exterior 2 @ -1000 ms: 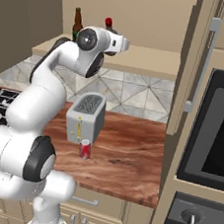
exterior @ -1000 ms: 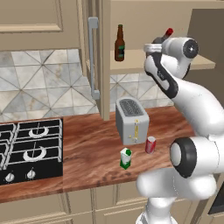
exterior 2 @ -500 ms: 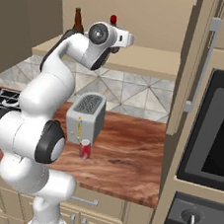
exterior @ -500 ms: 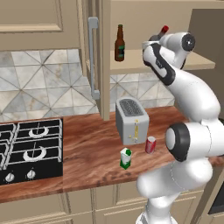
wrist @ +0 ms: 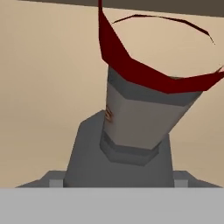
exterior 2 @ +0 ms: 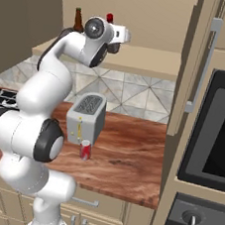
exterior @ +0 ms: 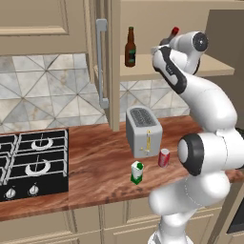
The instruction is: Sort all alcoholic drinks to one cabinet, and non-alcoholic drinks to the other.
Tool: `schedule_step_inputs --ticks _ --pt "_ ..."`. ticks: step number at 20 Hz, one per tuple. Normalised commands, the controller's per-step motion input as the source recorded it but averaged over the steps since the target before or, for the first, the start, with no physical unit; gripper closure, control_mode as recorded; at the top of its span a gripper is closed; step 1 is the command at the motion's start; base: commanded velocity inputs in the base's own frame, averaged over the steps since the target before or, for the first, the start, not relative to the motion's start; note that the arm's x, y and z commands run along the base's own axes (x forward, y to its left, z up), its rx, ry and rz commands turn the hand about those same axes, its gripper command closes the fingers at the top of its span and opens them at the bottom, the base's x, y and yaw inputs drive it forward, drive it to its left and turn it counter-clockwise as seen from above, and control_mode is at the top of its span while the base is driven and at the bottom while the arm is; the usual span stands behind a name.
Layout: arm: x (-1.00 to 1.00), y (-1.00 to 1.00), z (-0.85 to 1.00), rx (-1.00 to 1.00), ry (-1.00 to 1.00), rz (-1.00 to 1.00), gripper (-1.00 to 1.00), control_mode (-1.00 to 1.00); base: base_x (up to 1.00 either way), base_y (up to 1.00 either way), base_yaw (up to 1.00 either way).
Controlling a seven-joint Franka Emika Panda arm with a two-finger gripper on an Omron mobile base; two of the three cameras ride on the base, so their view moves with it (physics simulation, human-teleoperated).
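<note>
On the near counter stand a green-and-white carton (exterior: 137, 172) and red can (exterior: 164, 157). Farther back, at the cabinet shelf (exterior: 217, 69), the gripper (exterior 2: 125, 35) holds the grey bottle (wrist: 140, 127).

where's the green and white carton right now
The carton stands on the wooden counter in the left base view, in front of the silver toaster and just left of the red soda can.
</note>
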Motion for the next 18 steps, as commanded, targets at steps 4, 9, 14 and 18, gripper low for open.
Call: schedule_step_inputs --ticks 4,9,14,18 --pt "0.21 0.21 -0.27 -0.04 0.0 0.0 1.0 -1.0 0.0 0.0 0.0" --pt "0.4 0.05 -0.11 -0.01 0.0 0.0 -1.0 -1.0 0.0 0.0 0.0" --pt "0.45 0.0 -0.01 0.0 0.01 0.0 -1.0 -1.0 0.0 0.0 0.0" --pt "0.18 0.0 0.0 0.0 0.0 0.0 -1.0 -1.0 0.0 0.0 0.0"
